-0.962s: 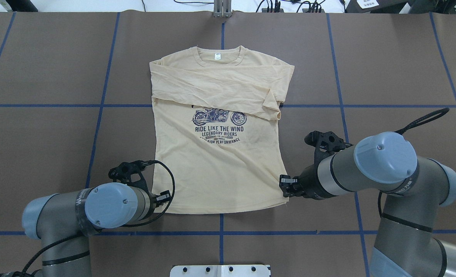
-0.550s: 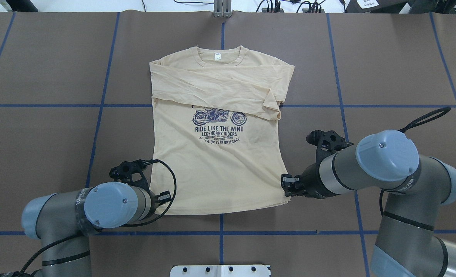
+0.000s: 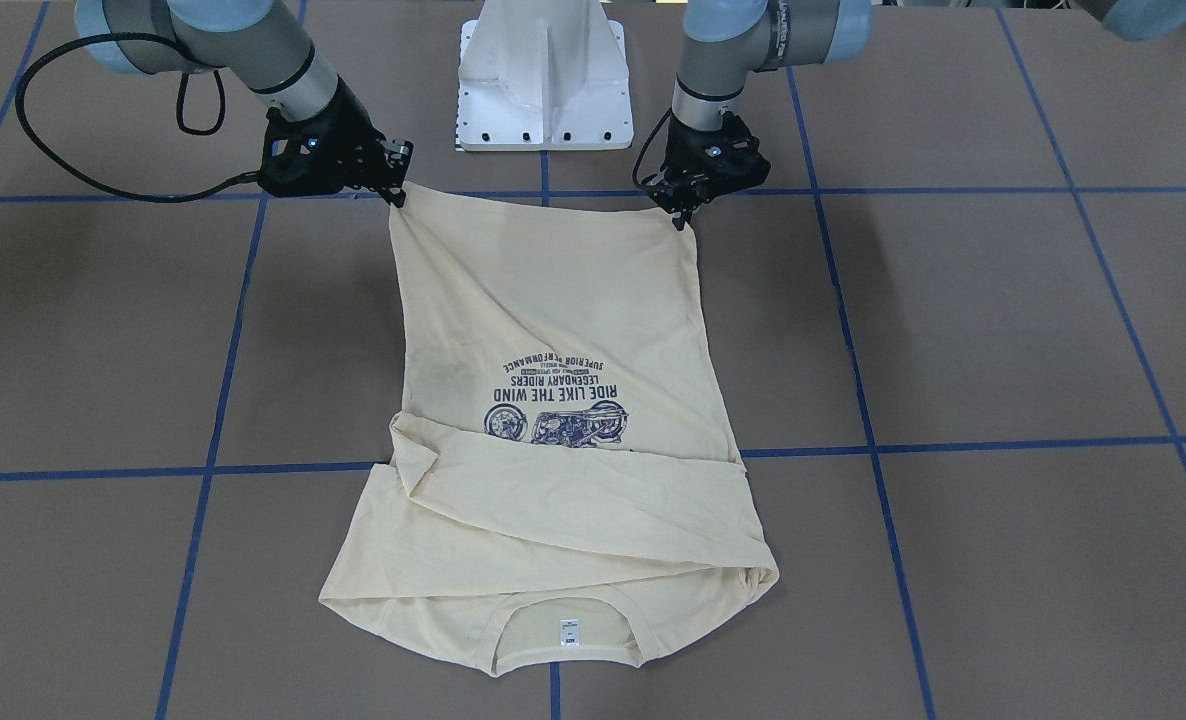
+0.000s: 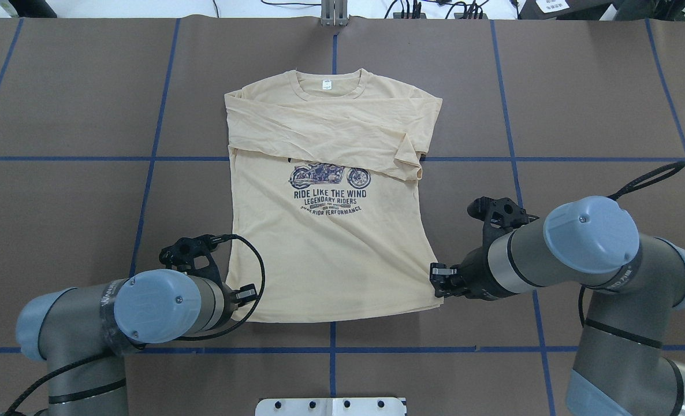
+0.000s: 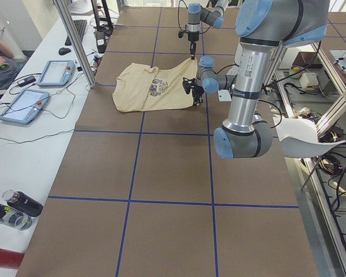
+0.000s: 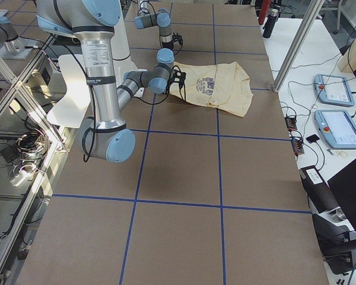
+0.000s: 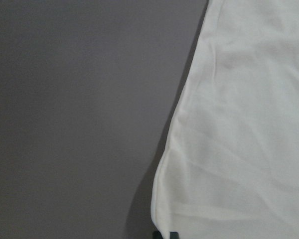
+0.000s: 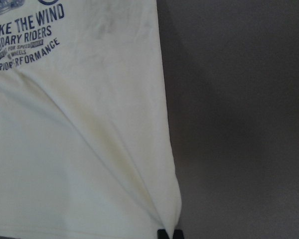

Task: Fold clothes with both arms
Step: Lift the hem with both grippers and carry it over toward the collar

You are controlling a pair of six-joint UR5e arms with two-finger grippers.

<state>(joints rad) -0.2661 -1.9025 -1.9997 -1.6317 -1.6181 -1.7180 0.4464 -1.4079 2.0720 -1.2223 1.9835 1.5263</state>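
The pale cream-yellow T-shirt (image 4: 331, 248) lies flat, print side up, with both long sleeves folded across the chest and the neck label (image 4: 326, 85) at the far end. It also shows in the front view (image 3: 553, 300). My left gripper (image 4: 243, 296) is shut on the near-left hem corner, seen also in the front view (image 3: 681, 212) and at the bottom edge of the left wrist view (image 7: 164, 234). My right gripper (image 4: 436, 283) is shut on the near-right hem corner, also in the front view (image 3: 399, 192) and the right wrist view (image 8: 169, 233). The hem is stretched between them.
The brown table cover has blue tape grid lines (image 4: 331, 349). The white pedestal base (image 3: 545, 80) stands just on the near side of the hem. A metal post (image 4: 334, 14) stands at the far edge. Operator tablets (image 5: 23, 104) and bottles (image 5: 17, 208) lie on a side bench.
The right gripper has moved a little outward to the right with its hem corner, and the left arm has shifted slightly left. The hem is pulled wider.
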